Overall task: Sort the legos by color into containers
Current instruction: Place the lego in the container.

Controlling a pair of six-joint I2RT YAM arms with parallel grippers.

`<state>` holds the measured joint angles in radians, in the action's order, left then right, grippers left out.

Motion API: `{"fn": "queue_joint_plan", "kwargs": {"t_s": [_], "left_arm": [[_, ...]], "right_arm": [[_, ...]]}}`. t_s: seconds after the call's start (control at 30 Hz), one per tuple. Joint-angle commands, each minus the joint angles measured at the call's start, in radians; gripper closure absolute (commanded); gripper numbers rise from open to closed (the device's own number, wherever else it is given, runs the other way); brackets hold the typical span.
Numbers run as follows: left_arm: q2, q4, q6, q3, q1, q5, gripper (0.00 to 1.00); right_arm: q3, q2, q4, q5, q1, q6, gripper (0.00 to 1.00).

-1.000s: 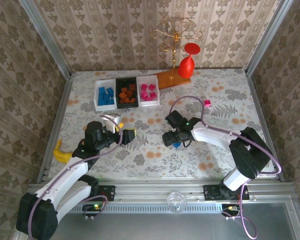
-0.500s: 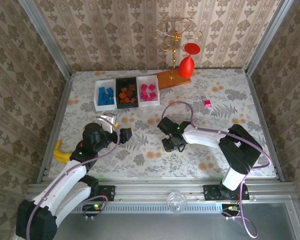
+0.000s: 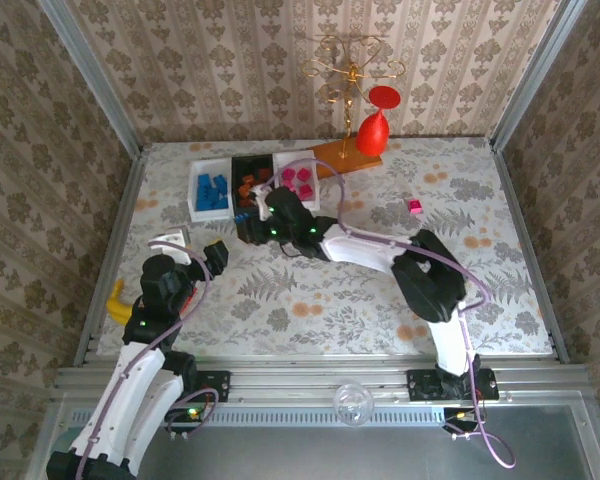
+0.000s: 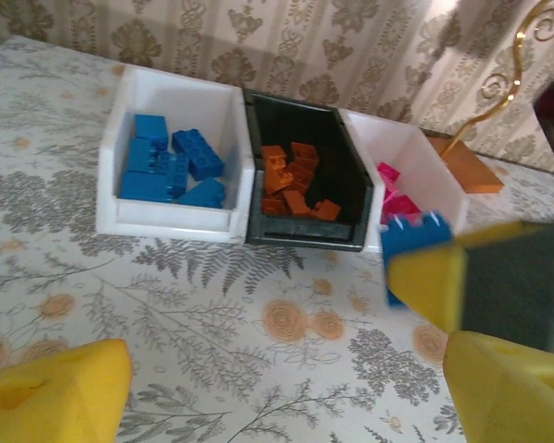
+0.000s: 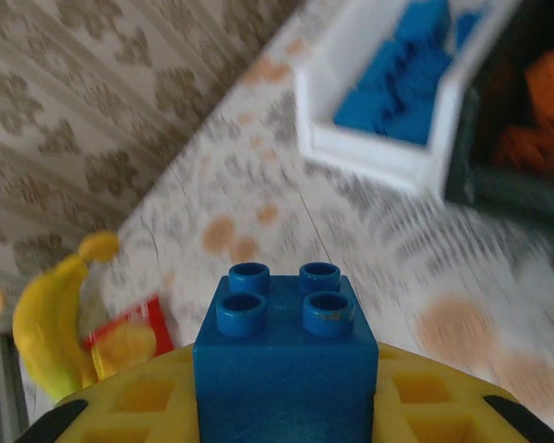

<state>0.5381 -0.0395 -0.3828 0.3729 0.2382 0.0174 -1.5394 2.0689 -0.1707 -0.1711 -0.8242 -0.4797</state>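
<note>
near-left: yellow banana toy (image 3: 120, 304) lies along the table's (image 3: 310, 320) left edge, apart from both arms
left gripper (image 3: 193, 248) sits just beyond it over the near-left part of the table, jaws spread wide, nothing between its yellow pads (image 4: 55, 392), so released
right arm reaches from the near-right corner across toward the far-left corner
right gripper (image 3: 246, 218) is clamped on one blue lego (image 5: 282, 360), studs up, four studs showing, a pad on each side
that lego hangs off the table just on the near side of the bin row, in front of the black bin's near wall; it is well above the surface, and the right wrist view is blurred
bins: three in a row, side by side, close to the far edge toward the far-left corner
- white bin with blues (image 4: 166, 220) holds the blue legos (image 4: 166, 166)
- black bin (image 4: 305, 235) in the middle holds the brown-orange legos (image 4: 295, 185)
- white bin with pinks (image 4: 420, 161) holds the pink legos (image 4: 397, 198)

one colour per bin
loose pink lego (image 3: 415, 207) lies on the table well apart from the bins, toward the right edge
far edge: wooden base (image 3: 335, 158) carries the gold wire stand (image 3: 350, 70), red goblet (image 3: 373, 125) at its right end; base's other end lies just beside white bin with pinks
</note>
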Motion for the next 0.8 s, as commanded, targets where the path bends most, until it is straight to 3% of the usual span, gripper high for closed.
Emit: {"fn": "queue_joint_plan", "kwargs": {"t_s": [0.0, 0.33, 0.47, 0.57, 0.77], "left_arm": [[-0.023, -0.042, -0.022, -0.014, -0.011, -0.048, 0.11], [-0.039, -0.044, -0.024, -0.014, -0.014, -0.028, 0.11], [-0.068, -0.054, -0.028, -0.016, -0.014, -0.038, 0.11], [-0.089, -0.056, -0.028, -0.023, -0.014, -0.043, 0.11], [-0.068, -0.033, -0.022, -0.022, -0.014, -0.009, 0.11]], "right_arm": [[-0.171, 0.137, -0.089, 0.015, -0.006, 0.000, 0.69], [-0.854, 0.577, 0.123, 0.157, 0.020, 0.106, 0.67], [-1.154, 0.757, 0.227, 0.174, 0.034, 0.112, 0.61], [-1.213, 0.808, 0.196, 0.184, 0.046, 0.123, 0.55], [-1.205, 0.743, 0.219, 0.118, 0.074, 0.141, 0.30]]}}
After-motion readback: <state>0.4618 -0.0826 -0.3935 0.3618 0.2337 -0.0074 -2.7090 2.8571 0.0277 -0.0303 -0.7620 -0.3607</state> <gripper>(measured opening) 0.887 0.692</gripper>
